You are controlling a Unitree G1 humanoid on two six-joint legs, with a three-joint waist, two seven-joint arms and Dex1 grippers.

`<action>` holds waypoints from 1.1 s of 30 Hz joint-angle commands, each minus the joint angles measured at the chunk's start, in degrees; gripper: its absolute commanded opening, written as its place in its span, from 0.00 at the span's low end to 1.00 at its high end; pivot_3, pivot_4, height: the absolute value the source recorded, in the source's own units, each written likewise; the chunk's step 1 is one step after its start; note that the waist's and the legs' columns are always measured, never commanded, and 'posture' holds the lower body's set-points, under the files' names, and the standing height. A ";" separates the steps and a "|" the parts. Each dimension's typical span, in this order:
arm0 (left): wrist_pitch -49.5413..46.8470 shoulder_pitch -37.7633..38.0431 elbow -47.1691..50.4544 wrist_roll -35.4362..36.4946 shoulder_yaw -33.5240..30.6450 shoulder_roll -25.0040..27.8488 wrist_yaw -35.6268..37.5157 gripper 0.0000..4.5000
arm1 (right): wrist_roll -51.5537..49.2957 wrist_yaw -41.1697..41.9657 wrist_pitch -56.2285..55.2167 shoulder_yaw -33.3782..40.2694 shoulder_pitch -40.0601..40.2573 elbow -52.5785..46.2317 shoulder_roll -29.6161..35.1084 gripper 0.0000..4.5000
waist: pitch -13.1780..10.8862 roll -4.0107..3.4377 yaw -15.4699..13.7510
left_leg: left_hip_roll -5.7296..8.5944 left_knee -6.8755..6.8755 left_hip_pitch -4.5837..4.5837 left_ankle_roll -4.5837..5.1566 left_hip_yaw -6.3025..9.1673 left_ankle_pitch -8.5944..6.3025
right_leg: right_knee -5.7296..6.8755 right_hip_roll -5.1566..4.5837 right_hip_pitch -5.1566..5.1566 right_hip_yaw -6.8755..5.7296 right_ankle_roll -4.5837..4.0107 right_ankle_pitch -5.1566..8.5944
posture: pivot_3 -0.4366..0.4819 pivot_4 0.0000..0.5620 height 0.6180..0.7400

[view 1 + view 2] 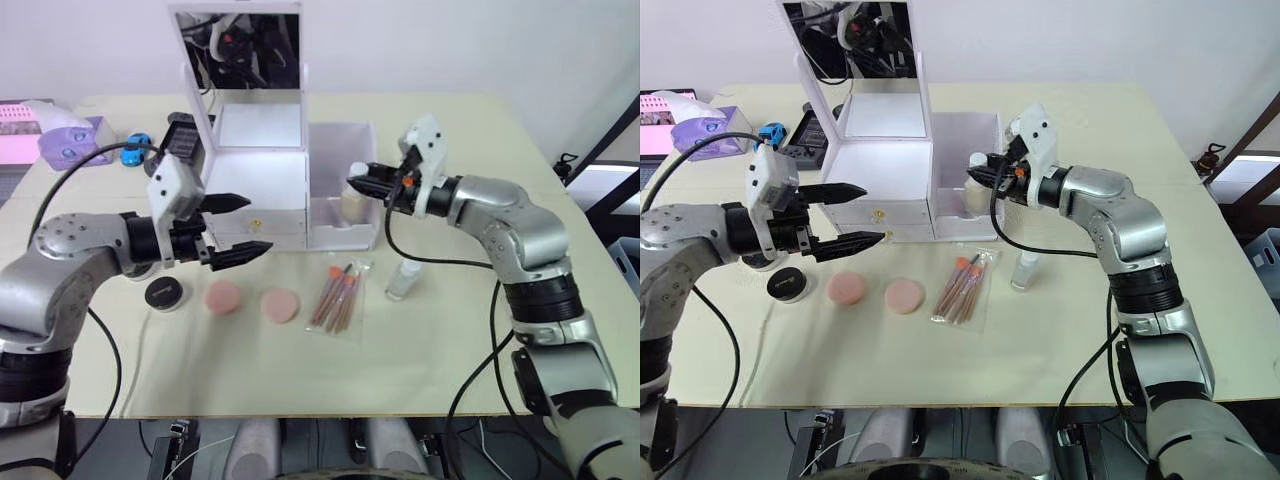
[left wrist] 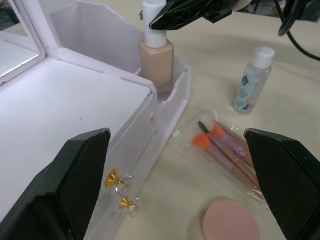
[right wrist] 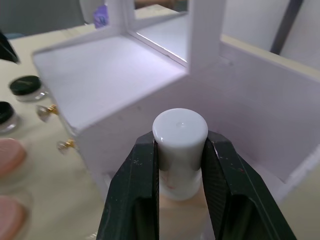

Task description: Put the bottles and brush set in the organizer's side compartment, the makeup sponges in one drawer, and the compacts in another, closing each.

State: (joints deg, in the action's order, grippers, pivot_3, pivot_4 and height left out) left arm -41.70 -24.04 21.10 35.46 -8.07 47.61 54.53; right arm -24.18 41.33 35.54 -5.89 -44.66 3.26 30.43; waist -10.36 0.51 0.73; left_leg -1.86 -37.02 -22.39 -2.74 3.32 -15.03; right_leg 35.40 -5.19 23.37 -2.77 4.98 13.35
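Bench: I see a pale cream bench (image 1: 420, 350) against a white wall.
Organizer: I find the white organizer (image 1: 262, 180) at the bench's middle, mirror (image 1: 240, 45) upright, both gold-knobbed drawers closed.
Right hand: I see my right hand (image 3: 180, 150) clamped on the pale cap of the beige bottle (image 2: 156, 55), which stands upright inside the side compartment (image 1: 345, 160).
Left hand: I see my left hand (image 1: 240, 228) spread wide, grasping nothing, in the air just before the drawers.
Clear bottle: upright on the bench (image 1: 405, 278), near the compartment's front right corner.
Brush set: flat on the bench (image 1: 338, 296), just left of the clear bottle.
Makeup sponges: two pink puffs (image 1: 223, 297) (image 1: 280, 305) side by side on the bench, before the drawers.
Compacts: two black discs (image 1: 164, 292) on the bench left of the sponges; my right wrist view shows both.
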 commanded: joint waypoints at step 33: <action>11.43 -3.67 -20.93 1.60 -8.26 4.09 12.89 1.00 | -5.35 15.49 -3.54 19.19 10.56 -5.69 14.49 0.99 | 0.00 0.00 -0.06 | -0.02 0.01 0.03 0.00 -0.02 0.00 | 0.00 0.02 0.00 0.02 -0.14 0.08 | 0.48 0.27 0.99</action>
State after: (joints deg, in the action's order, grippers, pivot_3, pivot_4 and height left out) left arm -34.59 -27.91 5.81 37.00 -11.56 49.79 64.50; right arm -27.04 55.66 31.90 8.91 -35.59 -0.28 43.06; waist -10.37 0.51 0.67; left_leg -1.88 -37.00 -22.35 -2.74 3.30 -15.03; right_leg 35.41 -5.16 23.37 -2.75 4.84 13.43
